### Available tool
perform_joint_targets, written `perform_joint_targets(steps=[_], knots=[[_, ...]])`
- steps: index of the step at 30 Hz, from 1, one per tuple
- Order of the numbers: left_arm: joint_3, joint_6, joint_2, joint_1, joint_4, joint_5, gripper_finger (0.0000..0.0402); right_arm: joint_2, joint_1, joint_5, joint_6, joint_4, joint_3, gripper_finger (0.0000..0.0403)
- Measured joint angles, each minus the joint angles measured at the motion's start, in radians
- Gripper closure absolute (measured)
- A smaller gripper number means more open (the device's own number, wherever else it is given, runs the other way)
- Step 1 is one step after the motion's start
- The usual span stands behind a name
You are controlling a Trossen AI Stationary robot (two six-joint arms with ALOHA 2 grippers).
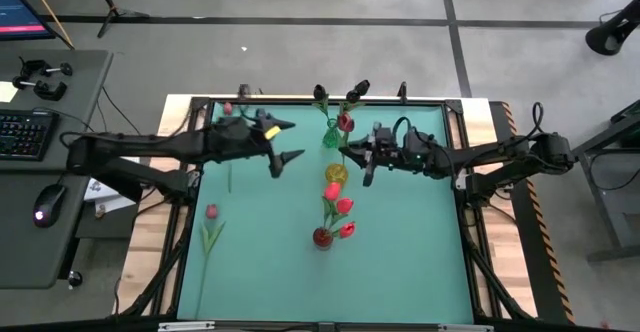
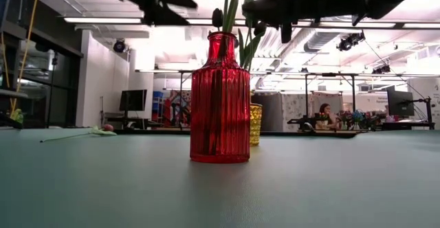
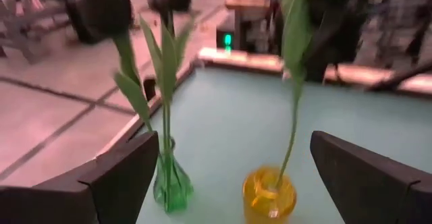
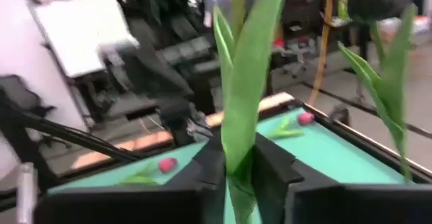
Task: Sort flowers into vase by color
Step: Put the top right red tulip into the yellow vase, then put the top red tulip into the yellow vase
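The tulip (image 4: 246, 96) is clenched by its stem in the right hand (image 4: 237, 166), near the yellow vase (image 1: 335, 173) at mid-tabletop (image 1: 400, 262); my guess is the limp stem could miss a narrow neck or knock a vase over. The red vase (image 1: 322, 237) holds red heads, the green vase (image 1: 331, 137) dark ones, and the left hand (image 1: 283, 142) hangs released beside them

No text, label, brand, number or sign can be read in any view; the monitor (image 1: 22, 10) at the desk shows only coloured bands, too small to make out.
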Motion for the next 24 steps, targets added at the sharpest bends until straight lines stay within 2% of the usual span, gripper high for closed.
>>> perform_joint_targets(steps=[7, 13, 18, 24], knots=[[0.000, -0.120, -0.123, 0.000, -0.026, 0.000, 0.0027, 0.000, 0.000, 0.083, -0.003, -0.297, 0.123, 0.0243], [0.000, -0.140, -0.172, 0.000, -0.161, 0.000, 0.0027, 0.000, -0.002, 0.095, 0.006, -0.462, 0.217, 0.0168], [0.000, -0.148, -0.191, 0.000, -0.263, 0.010, 0.0027, 0.000, 0.000, 0.073, 0.007, -0.616, 0.300, 0.0140], [0.000, -0.235, -0.192, 0.003, -0.289, 0.050, 0.0027, 0.000, 0.000, 0.015, 0.052, -0.981, 0.448, 0.0137]])
